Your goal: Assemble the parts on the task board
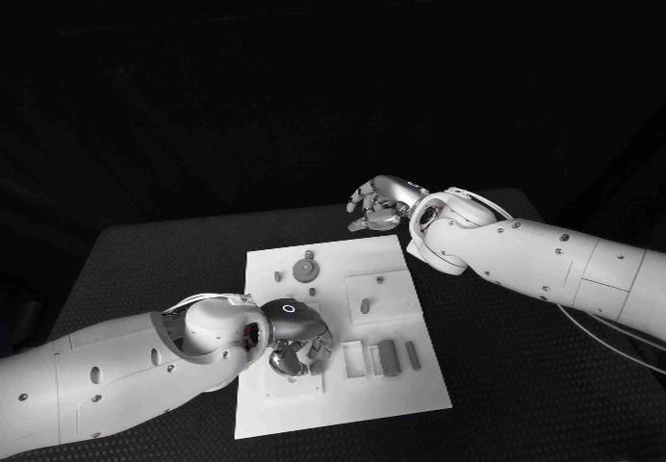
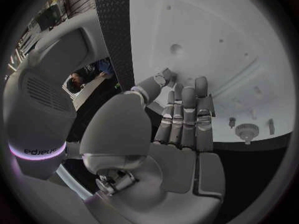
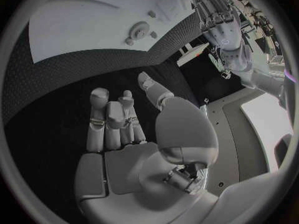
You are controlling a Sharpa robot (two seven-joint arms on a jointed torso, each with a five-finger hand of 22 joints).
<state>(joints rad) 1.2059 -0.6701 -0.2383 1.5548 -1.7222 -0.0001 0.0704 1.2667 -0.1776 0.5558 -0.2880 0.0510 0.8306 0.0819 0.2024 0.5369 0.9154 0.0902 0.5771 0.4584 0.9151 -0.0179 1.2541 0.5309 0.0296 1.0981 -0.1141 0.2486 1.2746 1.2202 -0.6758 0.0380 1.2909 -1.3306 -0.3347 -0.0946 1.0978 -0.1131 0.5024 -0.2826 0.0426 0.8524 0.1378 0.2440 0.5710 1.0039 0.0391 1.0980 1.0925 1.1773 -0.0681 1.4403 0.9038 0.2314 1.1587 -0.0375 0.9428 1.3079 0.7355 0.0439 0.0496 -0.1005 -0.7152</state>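
The task board point(image 1: 402, 385) lies mid-table, its gear-shaped part point(image 1: 304, 269) well beyond my left hand point(image 1: 294, 348), whose fingers point(image 2: 187, 109) lie side by side, above the board. My right hand point(image 1: 380, 202) hovers off the board's far corner, fingers loosely apart, holding nothing.

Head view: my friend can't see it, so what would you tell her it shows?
The left hand reaches down over the near part of a white board holding small grey parts. The right hand hovers past the board's far edge, over the black table, holding nothing.
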